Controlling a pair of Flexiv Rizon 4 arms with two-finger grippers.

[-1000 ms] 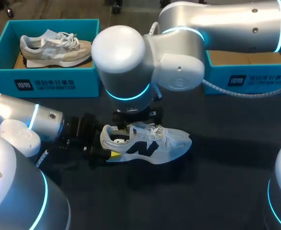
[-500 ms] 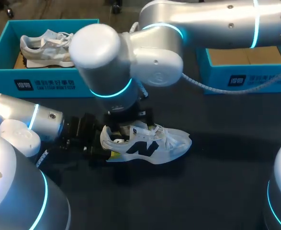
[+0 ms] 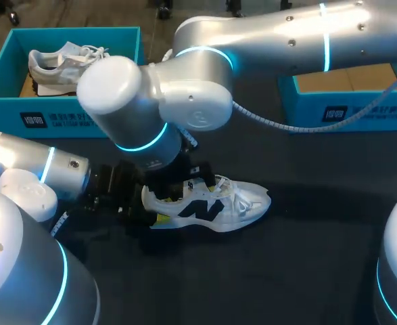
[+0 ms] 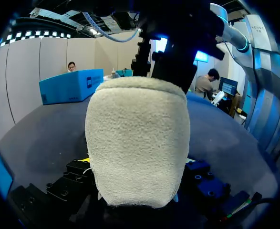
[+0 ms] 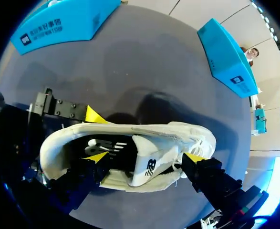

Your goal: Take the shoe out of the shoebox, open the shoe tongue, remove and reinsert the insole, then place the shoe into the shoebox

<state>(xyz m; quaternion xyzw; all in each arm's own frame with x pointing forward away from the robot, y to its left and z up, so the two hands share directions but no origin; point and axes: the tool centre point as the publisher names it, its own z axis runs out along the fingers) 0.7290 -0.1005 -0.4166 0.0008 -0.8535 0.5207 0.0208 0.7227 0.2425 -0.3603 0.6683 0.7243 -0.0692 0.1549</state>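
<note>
A white sneaker (image 3: 218, 203) stands upright on the dark counter (image 3: 286, 271). The left gripper (image 3: 147, 211) is clenched on its heel, and the right gripper (image 5: 145, 157) stands spread over its opening, one fingertip (image 5: 97, 156) inside the sneaker and the other outside by the laces. Beyond the white sneaker, the teal shoebox (image 3: 69, 112) on the left arm's side holds a grey sneaker (image 3: 76, 68), while the teal shoebox on the right arm's side (image 3: 347, 112) shows only its brown floor.
</note>
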